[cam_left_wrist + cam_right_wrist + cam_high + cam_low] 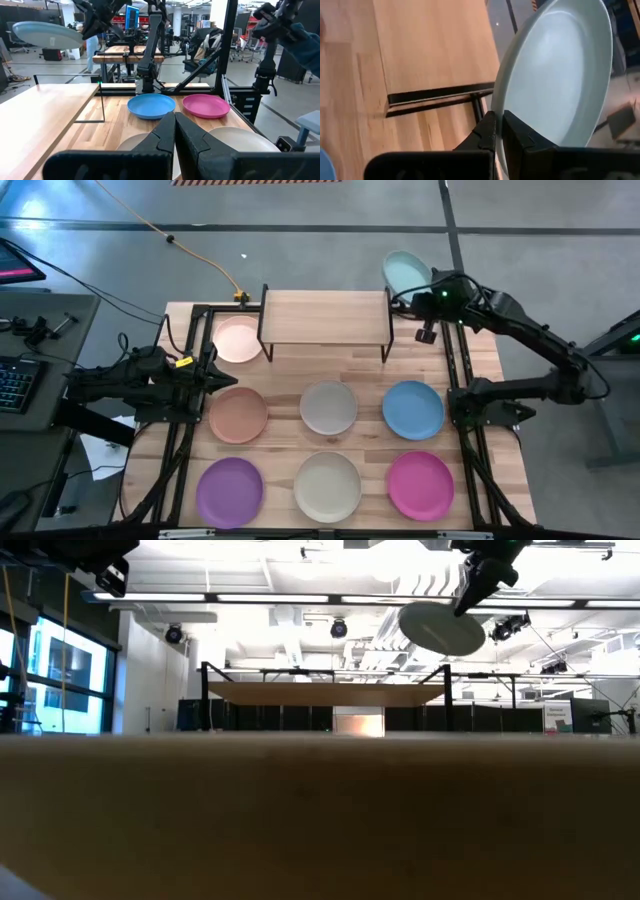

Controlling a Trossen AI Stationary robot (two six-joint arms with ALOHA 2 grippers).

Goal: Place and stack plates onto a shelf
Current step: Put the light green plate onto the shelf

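My right gripper (424, 292) is shut on the teal plate (404, 272), which it holds in the air just past the shelf's far right corner. In the low view the plate (441, 628) is well above the shelf top (325, 693). The shelf (325, 320) stands on its black legs at the table's far middle. The pale pink plate (238, 338) lies to its left. Peach (237, 415), grey (329, 407), blue (413, 409), purple (229, 490), cream (327, 486) and magenta (420, 484) plates lie flat in two rows. My left gripper (175, 131) is shut and waits near the peach plate. My right gripper pinches the teal plate's rim (496, 107) between its two fingers, one finger on the hollow face and one on the underside. In the low view the fingers (472, 595) come down at it from above. The plate is lifted clear and tilted.
Black frame rails (462, 380) run along the table's left and right sides. A yellow cable (190, 255) crosses the floor beyond the far edge. Bare wood lies between the shelf and the near rows of plates.
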